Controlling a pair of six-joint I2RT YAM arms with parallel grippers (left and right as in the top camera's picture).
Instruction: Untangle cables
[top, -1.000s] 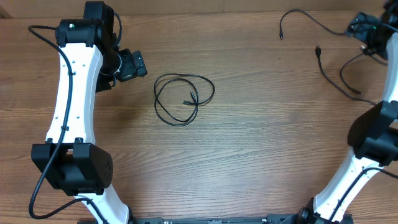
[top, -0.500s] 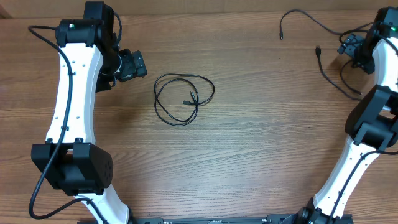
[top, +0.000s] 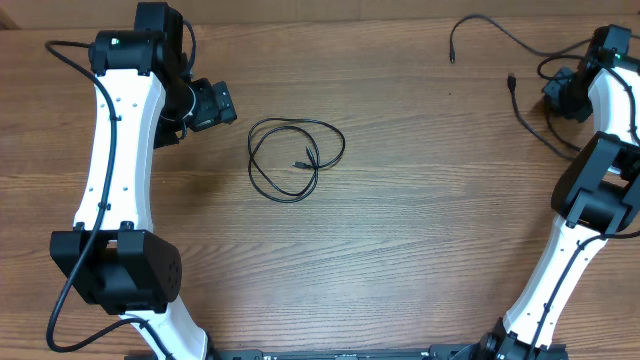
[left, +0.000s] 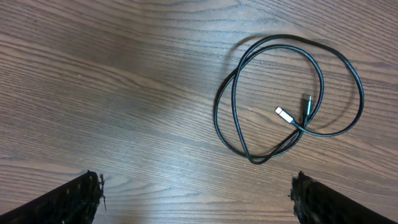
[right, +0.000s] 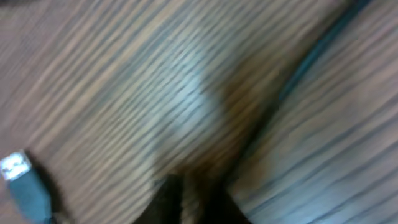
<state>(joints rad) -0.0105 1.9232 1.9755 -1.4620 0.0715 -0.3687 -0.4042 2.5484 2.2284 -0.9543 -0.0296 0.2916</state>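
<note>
A small coil of thin black cable (top: 296, 158) lies left of the table's middle, its silver-tipped plug (left: 283, 114) inside the loops. My left gripper (top: 215, 105) hangs to the coil's left, open wide, with bare wood between its fingers (left: 196, 196). Two loose cable strands lie at the far right: one (top: 495, 32) curves along the back edge, the other (top: 535, 135) runs down from a plug end. My right gripper (top: 558, 90) sits among them. In the blurred right wrist view its fingertips (right: 199, 193) stand almost together, and a dark cable (right: 311, 56) leads down into them.
A silver-tipped plug (right: 25, 186) lies on the wood left of the right gripper. The white left arm (top: 120, 160) runs down the left side and the right arm (top: 590, 200) down the right edge. The table's back edge (top: 320, 12) is close behind both grippers.
My right gripper has shifted left and nearer along the far right side and closed from wide open to nearly together. The left arm and the coil have not moved.
</note>
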